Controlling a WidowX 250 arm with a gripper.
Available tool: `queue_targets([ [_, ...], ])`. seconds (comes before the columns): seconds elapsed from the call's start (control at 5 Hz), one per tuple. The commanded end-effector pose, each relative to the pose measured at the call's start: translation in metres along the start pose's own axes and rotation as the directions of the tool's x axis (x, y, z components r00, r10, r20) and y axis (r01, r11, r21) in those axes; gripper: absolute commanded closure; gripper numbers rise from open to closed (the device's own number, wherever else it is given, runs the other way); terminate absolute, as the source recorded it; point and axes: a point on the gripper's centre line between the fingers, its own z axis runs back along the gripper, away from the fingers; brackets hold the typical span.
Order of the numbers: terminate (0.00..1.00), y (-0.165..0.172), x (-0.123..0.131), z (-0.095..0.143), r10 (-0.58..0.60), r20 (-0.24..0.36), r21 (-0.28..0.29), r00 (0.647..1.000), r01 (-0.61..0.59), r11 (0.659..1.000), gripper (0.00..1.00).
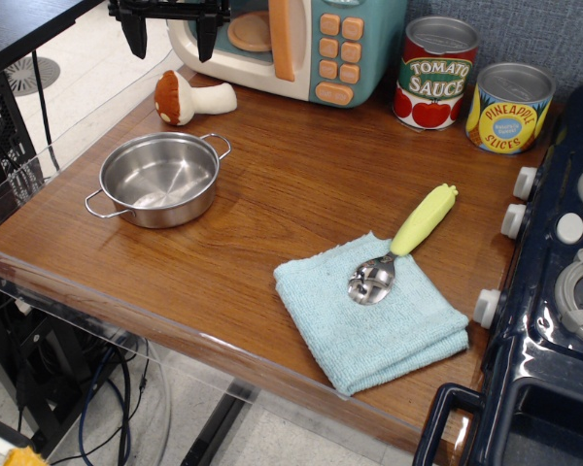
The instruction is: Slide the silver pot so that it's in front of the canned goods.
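The pot sits empty near the left edge of the bench, well apart from the two cans at the back right. The gripper hangs above and behind it, fingers spread, holding nothing.

The step in hand looks like the approach. A good way, I judge, is to lower the gripper onto the pot's wall or pinch its rim, then push it right and slightly back across the open wood, stopping just short of the cans. The path should run behind the cloth and the spoon lying on it; the spoon's handle tip reaches toward that lane, so the pot could clip it. The thin handles are poor things to push on. The toy mushroom just behind the pot may crowd the descent.

The gripper's upper part is cut off by the top edge, as is most of the microwave. The stove at right is cropped too.
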Motion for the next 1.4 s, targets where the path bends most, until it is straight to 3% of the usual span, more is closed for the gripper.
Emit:
queue_targets([
  [0.0, 0.00, 0.000, 0.000, 0.000, 0.000, 0.000, 0.000, 1.000, 0.000, 1.000, 0.00],
  [0.2, 0.00, 0.009, -0.002, 0.015, -0.016, 0.038, -0.015, 0.999, 0.017, 1.000, 0.00],
  [0.6, 0.00, 0.034, -0.008, 0.032, -0.047, 0.071, -0.137, 0.996, 0.056, 0.989, 0.00],
  [1.0, 0.00, 0.062, -0.047, 0.025, -0.163, 0.019, -0.199, 0.986, 0.164, 0.966, 0.00],
  [1.2, 0.00, 0.074, -0.066, 0.014, -0.216, 0.018, -0.125, 0.976, 0.216, 0.968, 0.00],
])
